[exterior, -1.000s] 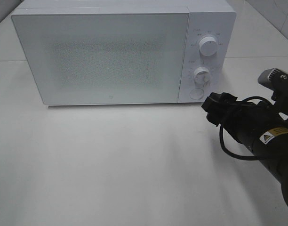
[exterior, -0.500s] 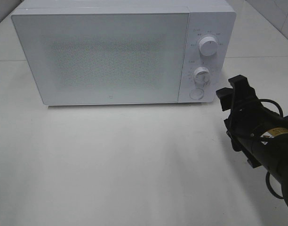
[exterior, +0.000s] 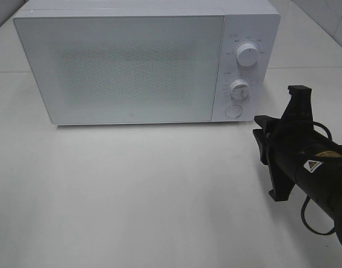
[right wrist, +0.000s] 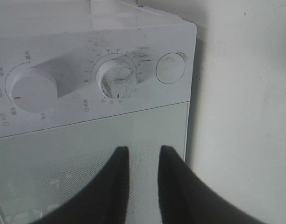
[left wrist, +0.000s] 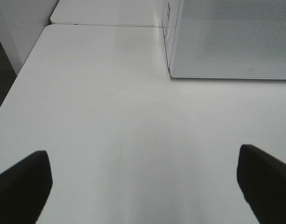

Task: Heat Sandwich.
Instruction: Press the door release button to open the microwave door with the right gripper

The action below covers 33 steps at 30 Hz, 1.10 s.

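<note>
The sandwich is out of view. The white microwave (exterior: 132,67) stands at the back of the table with its door shut. My right gripper (exterior: 259,129) hovers just right of and in front of the control panel, below the round button (exterior: 233,110). In the right wrist view the right gripper (right wrist: 143,150) points at the door's edge under the timer knob (right wrist: 117,74). Its jaws are narrow with a slim gap and nothing between them. My left gripper (left wrist: 142,154) is wide open over bare table, off the microwave's (left wrist: 232,37) left corner.
Two white knobs (exterior: 247,54) (exterior: 238,88) sit on the panel above the button. The white table (exterior: 132,195) stretches in front of the microwave. A table seam and edge (left wrist: 21,70) run past the left side.
The right arm has drawn back from the panel button toward the front right, its wrist has rolled, and its jaws have narrowed. The left gripper has stayed still.
</note>
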Each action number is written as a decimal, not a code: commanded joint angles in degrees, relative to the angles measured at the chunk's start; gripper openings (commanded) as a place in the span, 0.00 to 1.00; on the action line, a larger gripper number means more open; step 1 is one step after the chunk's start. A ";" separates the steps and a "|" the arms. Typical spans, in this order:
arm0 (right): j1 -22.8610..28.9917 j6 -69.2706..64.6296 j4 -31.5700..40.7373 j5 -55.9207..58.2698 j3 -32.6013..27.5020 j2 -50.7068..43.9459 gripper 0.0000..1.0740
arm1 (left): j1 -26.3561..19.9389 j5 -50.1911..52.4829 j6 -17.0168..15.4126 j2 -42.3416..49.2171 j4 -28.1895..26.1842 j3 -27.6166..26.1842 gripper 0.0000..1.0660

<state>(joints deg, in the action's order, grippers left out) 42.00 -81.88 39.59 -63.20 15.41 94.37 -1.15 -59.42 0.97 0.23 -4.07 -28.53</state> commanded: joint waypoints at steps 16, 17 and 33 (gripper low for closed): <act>0.06 -0.11 -0.29 3.27 0.23 -0.06 0.00 | 0.00 0.17 -0.23 1.32 0.06 0.11 0.95; -0.06 0.11 -0.29 3.90 0.46 -0.06 0.00 | 0.00 0.17 -0.23 1.32 0.06 0.11 0.95; -1.38 0.86 -0.46 6.25 8.25 9.34 0.00 | 0.00 0.17 -0.23 1.32 0.06 0.11 0.95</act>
<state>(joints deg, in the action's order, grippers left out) 41.31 -81.82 39.71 -57.12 22.69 103.02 -1.15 -59.42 0.97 0.23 -4.07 -28.53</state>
